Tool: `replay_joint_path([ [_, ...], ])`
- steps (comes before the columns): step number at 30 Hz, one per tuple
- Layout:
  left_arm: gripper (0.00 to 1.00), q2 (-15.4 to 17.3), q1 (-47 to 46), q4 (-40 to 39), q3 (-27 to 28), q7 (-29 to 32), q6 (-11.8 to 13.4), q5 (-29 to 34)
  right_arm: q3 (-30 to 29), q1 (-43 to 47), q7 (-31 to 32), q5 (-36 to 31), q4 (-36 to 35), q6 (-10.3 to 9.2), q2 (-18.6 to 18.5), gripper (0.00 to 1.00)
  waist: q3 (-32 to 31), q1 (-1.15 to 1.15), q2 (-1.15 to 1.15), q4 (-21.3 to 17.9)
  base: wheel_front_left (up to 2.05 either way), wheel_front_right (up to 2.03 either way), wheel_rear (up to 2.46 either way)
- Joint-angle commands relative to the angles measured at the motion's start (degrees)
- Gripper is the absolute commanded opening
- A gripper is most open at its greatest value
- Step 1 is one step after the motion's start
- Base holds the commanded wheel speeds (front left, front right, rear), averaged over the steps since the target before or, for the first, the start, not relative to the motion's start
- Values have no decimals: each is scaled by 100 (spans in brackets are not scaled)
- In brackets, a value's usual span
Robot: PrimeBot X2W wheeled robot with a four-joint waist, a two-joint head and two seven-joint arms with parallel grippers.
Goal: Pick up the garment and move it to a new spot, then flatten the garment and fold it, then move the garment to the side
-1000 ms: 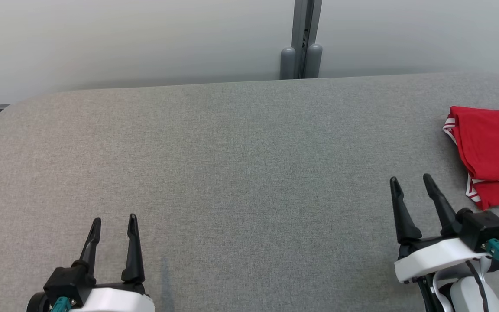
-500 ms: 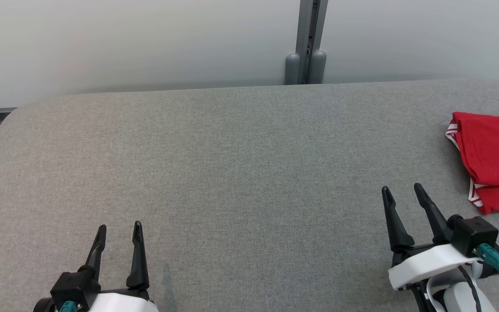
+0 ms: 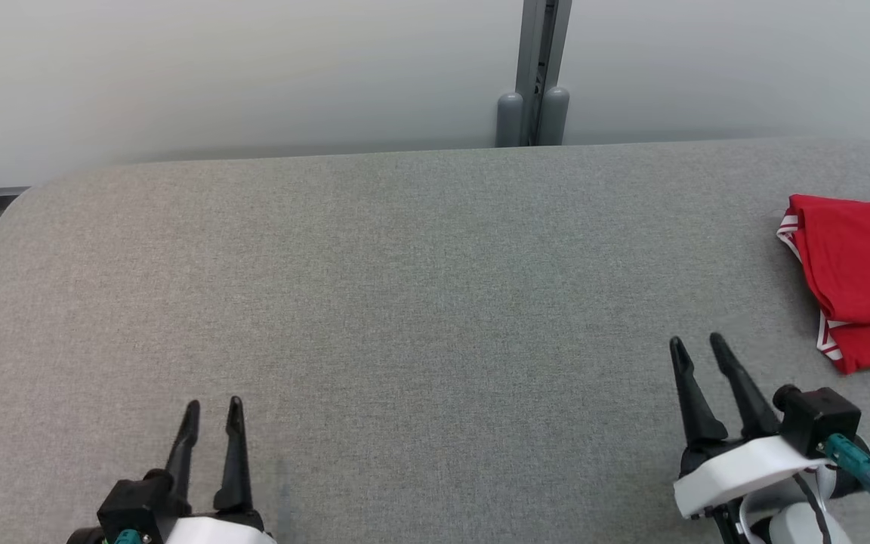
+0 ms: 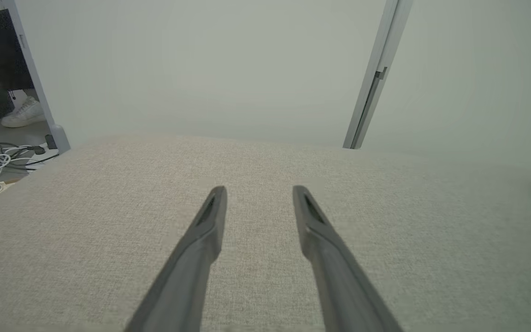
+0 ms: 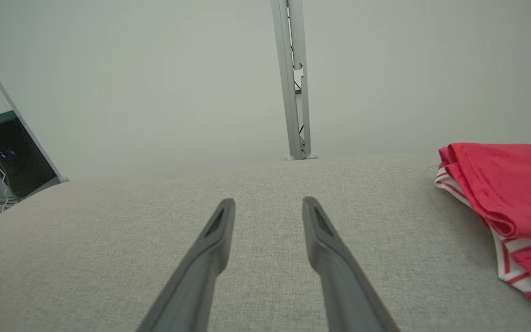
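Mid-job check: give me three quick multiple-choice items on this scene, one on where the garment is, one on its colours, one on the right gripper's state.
1. Where on the table does the garment lie, in the head view?
A. far right
B. centre
C. near left corner

2. What colours is the garment?
A. blue with yellow trim
B. red with white striped trim
C. plain grey

3. How does the right gripper stand?
A. shut on the garment
B. open around a sleeve
C. open and empty, apart from the garment

Answers:
1 A, the head view's right edge cuts it off.
2 B, red cloth shows white stripes at its hems.
3 C, its fingers stand apart over bare table, short of the cloth.
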Motion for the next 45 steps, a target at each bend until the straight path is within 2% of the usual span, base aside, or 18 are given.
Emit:
replay_joint_path([
  [1, 0, -5, 6, 30, -4, 3, -3, -9, 2, 19, 2, 10, 25, 0, 5, 0, 0, 0, 0, 0, 0, 0, 0],
  [3, 0, -23, 42, 133, -17, 9, -4, -24, 17, 118, 8, 25, 119, 0, 34, 0, -1, 0, 0, 0, 0, 0, 0],
  [13, 0, 14, -110, 179, 111, 298, -191, -1235, -151, 150, 304, 1218, 15, 0, 13, 0, -33, 0, 0, -6, 0, 0, 0],
  [26, 0, 47, -274, 233, 251, 600, -386, -2460, -328, 184, 610, 2427, -87, 0, -6, 0, -72, 0, 0, -13, 0, 0, 0],
  [45, 0, 74, -460, 278, 431, 966, -615, -3877, -543, 224, 974, 3834, -208, 0, -24, 0, -125, 0, 0, -23, 0, 0, 0],
])
